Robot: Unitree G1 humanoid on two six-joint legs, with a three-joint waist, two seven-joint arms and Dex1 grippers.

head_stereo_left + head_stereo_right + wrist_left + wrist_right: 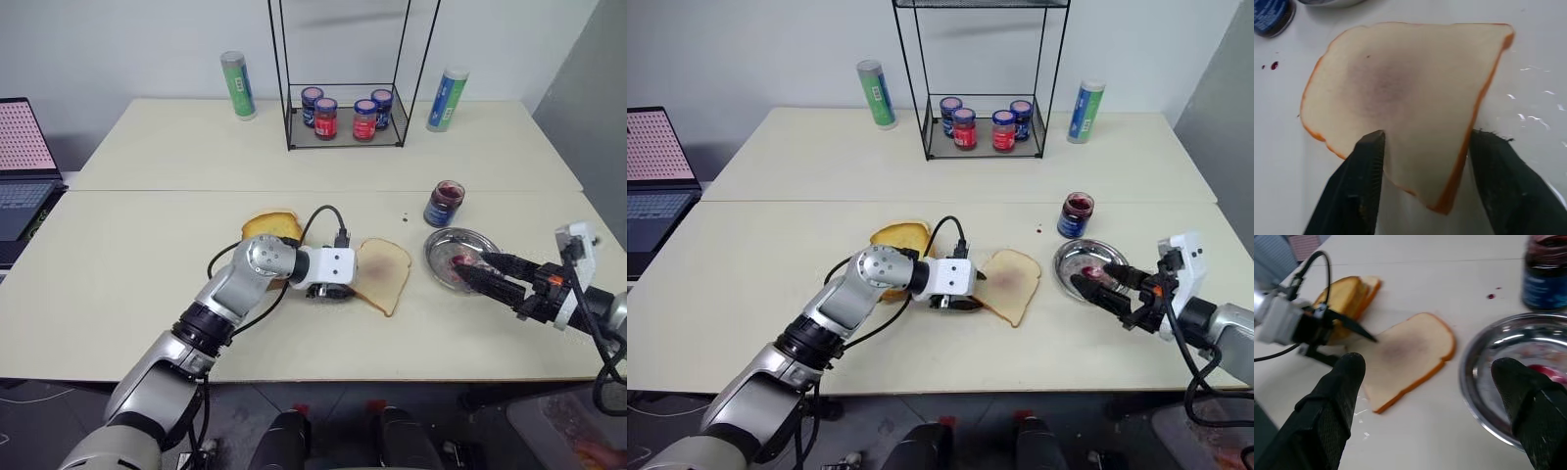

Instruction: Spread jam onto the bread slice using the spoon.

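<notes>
While both grippers (pixel 333 291) (pixel 472 271) gape, golden stack (pixel 271 227) flanks bread slice (pixel 384 272)

Silver jointed arms, black cables, white wrists, black-fingered hands.

The left pincer (pixel 1422 147) hides the bread slice (pixel 384 274)'s left corner; its contact is unclear.
</notes>
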